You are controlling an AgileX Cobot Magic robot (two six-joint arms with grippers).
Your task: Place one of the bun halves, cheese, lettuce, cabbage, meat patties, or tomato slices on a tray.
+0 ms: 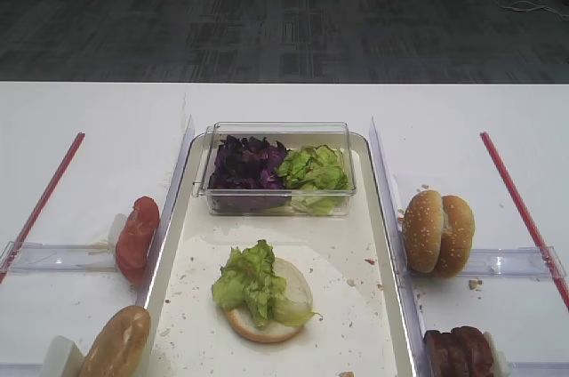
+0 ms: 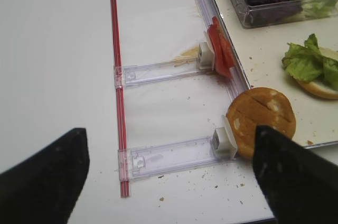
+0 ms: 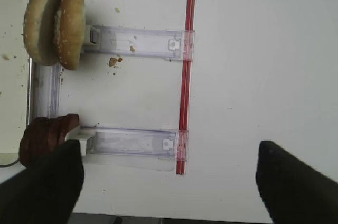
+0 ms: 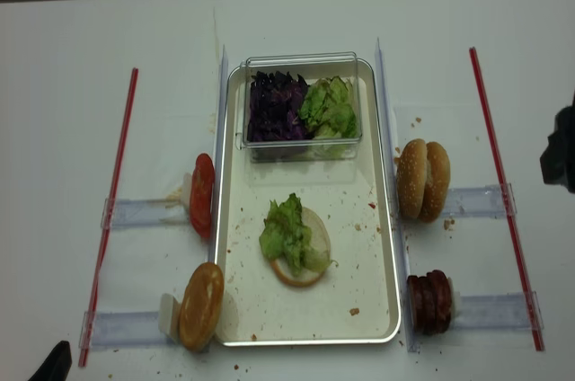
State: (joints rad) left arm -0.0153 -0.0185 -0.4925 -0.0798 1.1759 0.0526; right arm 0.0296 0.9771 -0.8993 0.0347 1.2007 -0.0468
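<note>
On the cream tray lies a bun half with a clump of lettuce on top. A clear box at the tray's far end holds purple cabbage and more lettuce. Tomato slices and a bun stand left of the tray. Sesame buns and meat patties stand to its right. No cheese shows. My left gripper hangs open over the table near the left bun. My right gripper is open too, beside the patties. Neither holds anything.
Clear plastic rails run out from both sides of the tray to red strips on the white table. Crumbs lie scattered on the tray and table. The table's near edge is just below both grippers.
</note>
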